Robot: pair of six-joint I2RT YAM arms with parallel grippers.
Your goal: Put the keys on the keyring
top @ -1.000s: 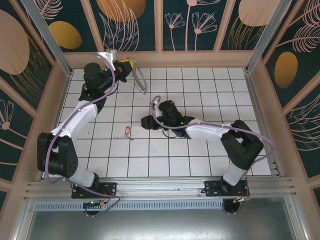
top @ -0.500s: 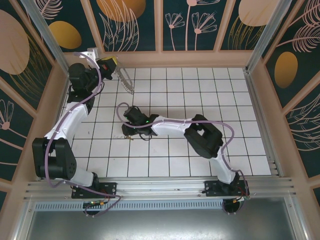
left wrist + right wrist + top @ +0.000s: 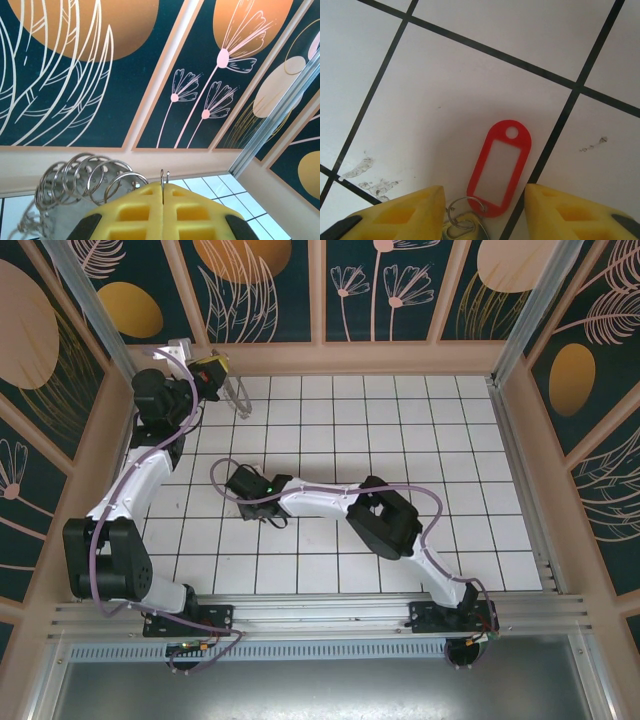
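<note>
Right pincer (image 3: 482,194) stands released, its yellow fingers (image 3: 400,212) parted at the lower edge of the wrist view, one on each side of the keys (image 3: 500,167): a red plastic oval tag with a pale window and a punched hole, joined at its lower end to a small silvery wire ring and a metal piece that runs off the bottom of the frame. They lie flat on the white tiled tabletop (image 3: 445,75) beside a black line, touching neither finger. The bundle looks light and the tag stiff and smooth, so it would probably skate on the tile if nudged. A pinch across the tag's long edges seems the surest hold, leaving the small ring free. In the upper left of the overhead view the left pincer (image 3: 212,370) is clenched on the keyring (image 3: 240,395), a thin metal loop strung with silvery rings, near the back wall.
</note>
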